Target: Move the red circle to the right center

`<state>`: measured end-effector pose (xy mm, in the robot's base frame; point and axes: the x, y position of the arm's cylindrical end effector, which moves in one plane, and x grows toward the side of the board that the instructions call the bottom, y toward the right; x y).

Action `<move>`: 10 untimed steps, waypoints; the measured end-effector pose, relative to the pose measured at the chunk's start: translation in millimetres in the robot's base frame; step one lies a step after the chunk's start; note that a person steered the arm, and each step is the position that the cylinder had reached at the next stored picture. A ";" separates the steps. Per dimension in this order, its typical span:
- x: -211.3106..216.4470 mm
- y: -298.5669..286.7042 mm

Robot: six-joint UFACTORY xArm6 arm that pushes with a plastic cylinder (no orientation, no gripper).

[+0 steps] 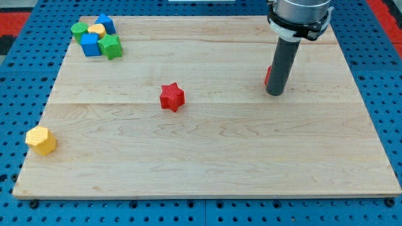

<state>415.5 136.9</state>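
Note:
The red circle (pixel 268 76) is mostly hidden behind my rod; only a thin red sliver shows at the rod's left side, right of the board's middle and a little above its mid-height. My tip (pixel 275 93) rests on the board right against this block, just to its right and in front of it. A red star (pixel 171 97) lies near the board's centre, well to the left of my tip.
A cluster at the view's top left holds a green circle (pixel 79 29), a yellow block (pixel 97 30), two blue blocks (pixel 105 24) (pixel 90 44) and a green block (pixel 111 46). A yellow hexagon (pixel 41 140) sits near the left edge, lower down.

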 end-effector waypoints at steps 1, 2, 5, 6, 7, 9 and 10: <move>-0.6 13.6; 3.6 33.4; -34.9 34.3; -45.4 33.3; -48.3 33.3; -52.6 33.3; -55.1 33.3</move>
<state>360.3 170.2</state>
